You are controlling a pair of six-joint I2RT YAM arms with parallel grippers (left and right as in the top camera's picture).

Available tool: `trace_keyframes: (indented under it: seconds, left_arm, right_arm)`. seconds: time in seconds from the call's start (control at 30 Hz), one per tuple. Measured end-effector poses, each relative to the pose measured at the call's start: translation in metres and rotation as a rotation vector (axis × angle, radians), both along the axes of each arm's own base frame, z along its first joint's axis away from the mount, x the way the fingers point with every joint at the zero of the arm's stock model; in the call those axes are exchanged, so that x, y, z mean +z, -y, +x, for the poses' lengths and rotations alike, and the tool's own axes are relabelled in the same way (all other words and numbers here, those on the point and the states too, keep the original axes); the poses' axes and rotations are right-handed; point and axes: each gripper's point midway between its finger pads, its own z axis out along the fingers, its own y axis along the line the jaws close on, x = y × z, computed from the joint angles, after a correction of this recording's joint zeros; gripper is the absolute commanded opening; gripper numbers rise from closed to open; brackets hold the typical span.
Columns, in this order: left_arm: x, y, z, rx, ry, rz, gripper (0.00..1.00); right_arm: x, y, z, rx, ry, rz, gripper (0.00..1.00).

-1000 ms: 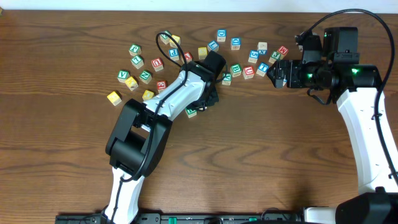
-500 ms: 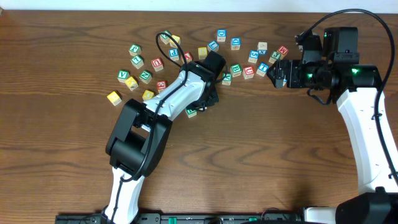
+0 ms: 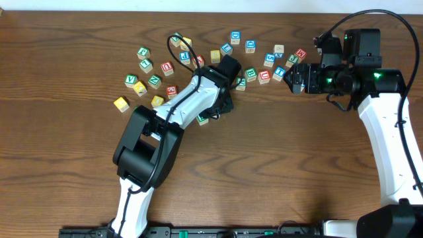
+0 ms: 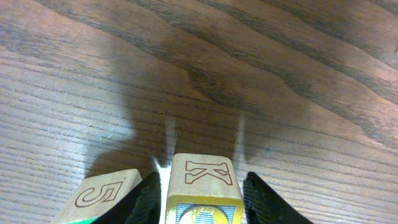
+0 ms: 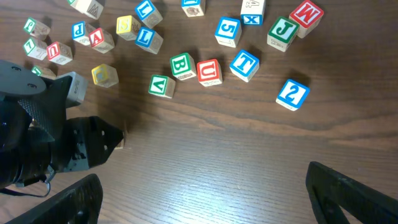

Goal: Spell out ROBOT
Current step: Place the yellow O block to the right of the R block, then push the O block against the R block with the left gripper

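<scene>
Lettered wooden blocks lie scattered across the far half of the table (image 3: 277, 165). My left gripper (image 4: 200, 196) is low on the wood, its open jaws on either side of a yellow-edged K block (image 4: 201, 180), with gaps on both sides. A 5 block (image 4: 102, 194) lies just outside its left finger. In the overhead view the left gripper (image 3: 213, 111) hides the K block. My right gripper (image 5: 205, 186) is open and empty, above bare wood near the right end of the block cluster (image 3: 295, 79). Before it lie B (image 5: 182, 66), U (image 5: 209, 71) and T (image 5: 244, 65) blocks.
More blocks: V (image 5: 161, 86), 2 (image 5: 291, 93), 5 (image 5: 227, 31), J (image 5: 283, 31) and M (image 5: 306, 14). A second cluster with yellow blocks sits at far left (image 3: 140, 88). The left arm (image 3: 178, 109) lies across the middle of the block field.
</scene>
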Motion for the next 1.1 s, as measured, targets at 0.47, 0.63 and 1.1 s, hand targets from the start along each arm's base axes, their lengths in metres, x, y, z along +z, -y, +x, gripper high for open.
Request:
trace_keyframes:
  seconds: [0.47,0.63,1.1]
  left_arm:
    - [0.001,0.001,0.003,-0.022,0.01,-0.002,0.49]
    - [0.011,0.0,0.012,-0.055,0.053,0.013,0.49]
    - [0.118,-0.014,0.033,-0.096,0.309,-0.002,0.49]
  right_arm:
    - [0.0,0.0,0.0,0.0,0.0,0.0,0.99]
    - [0.0,0.0,0.0,0.0,0.0,0.0,0.99]
    - [0.0,0.0,0.0,0.0,0.0,0.0,0.99]
